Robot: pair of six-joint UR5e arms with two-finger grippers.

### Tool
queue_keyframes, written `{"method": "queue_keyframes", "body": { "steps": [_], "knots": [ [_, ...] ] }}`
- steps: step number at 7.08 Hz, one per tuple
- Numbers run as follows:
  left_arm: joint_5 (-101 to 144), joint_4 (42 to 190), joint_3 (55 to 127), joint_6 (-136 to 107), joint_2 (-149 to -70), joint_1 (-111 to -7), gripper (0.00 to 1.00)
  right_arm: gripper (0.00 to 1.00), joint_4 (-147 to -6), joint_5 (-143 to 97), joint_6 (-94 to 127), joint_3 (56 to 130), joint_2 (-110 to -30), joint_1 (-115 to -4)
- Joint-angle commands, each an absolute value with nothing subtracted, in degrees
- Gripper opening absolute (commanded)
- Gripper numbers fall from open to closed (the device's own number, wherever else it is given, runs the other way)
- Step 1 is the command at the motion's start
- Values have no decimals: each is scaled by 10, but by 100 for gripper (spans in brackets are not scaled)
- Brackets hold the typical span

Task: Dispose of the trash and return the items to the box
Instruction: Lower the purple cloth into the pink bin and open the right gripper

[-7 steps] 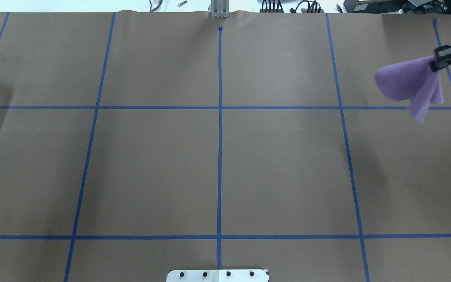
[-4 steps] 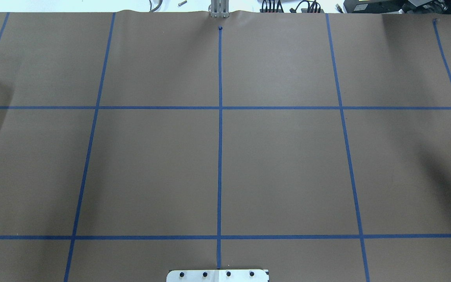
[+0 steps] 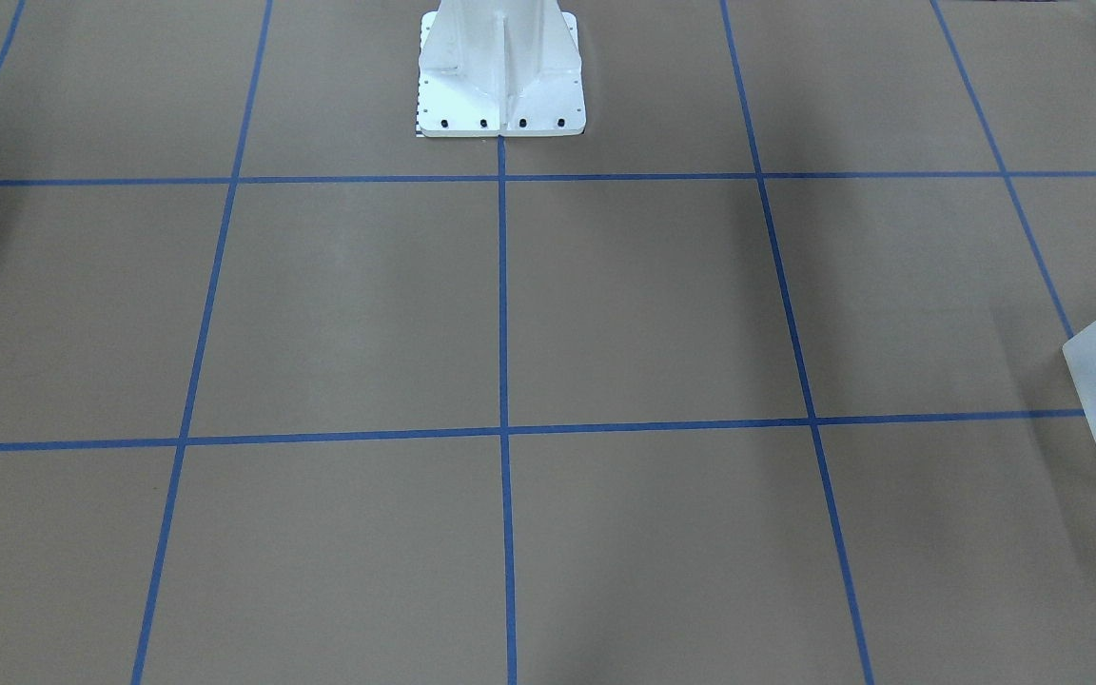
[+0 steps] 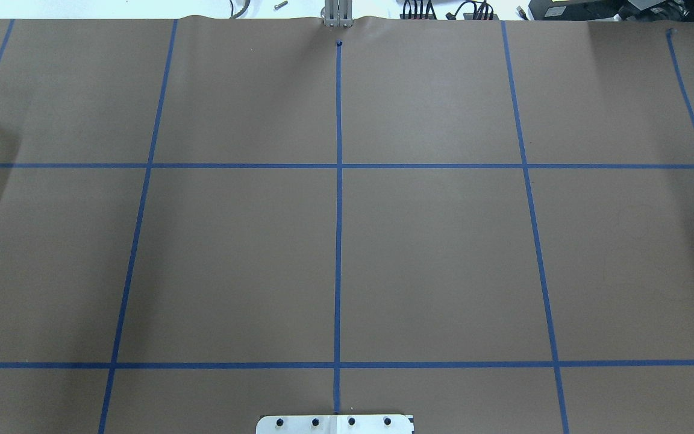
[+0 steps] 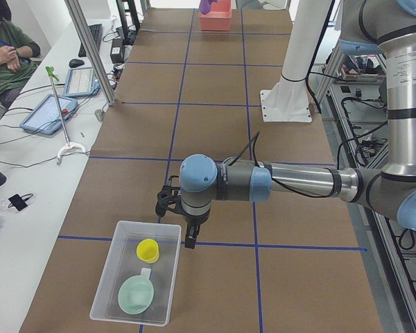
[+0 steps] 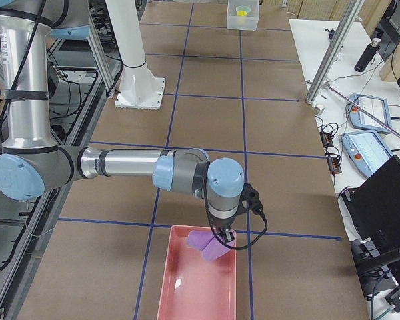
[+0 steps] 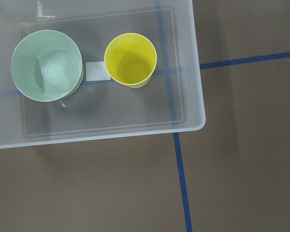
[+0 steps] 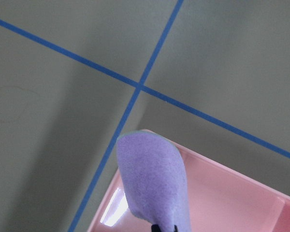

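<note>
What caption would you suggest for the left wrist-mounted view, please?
Yellow cup and mint-green bowl sit upright, apart, inside the translucent tub on the brown table.

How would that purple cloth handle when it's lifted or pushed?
Probably floppy: the purple cloth hangs in a soft fold from the right gripper over the pink tray. Likely light, since it looks thin and felt-like. Pushed on the table, it would probably bunch up rather than slide.
</note>
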State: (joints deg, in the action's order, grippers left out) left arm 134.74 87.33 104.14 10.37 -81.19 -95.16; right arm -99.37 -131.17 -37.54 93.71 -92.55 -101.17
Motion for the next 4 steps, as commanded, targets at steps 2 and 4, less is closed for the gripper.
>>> {"method": "queue_keyframes", "body": {
  "steps": [2,4],
  "knots": [
    [1347,878,1041,104,-812,-951,99,0,-878,-1302,-361,863,-983,-1022],
    [1347,877,1040,104,-810,-951,99,78,-814,-1314,-280,843,-983,-1021]
  ]
}}
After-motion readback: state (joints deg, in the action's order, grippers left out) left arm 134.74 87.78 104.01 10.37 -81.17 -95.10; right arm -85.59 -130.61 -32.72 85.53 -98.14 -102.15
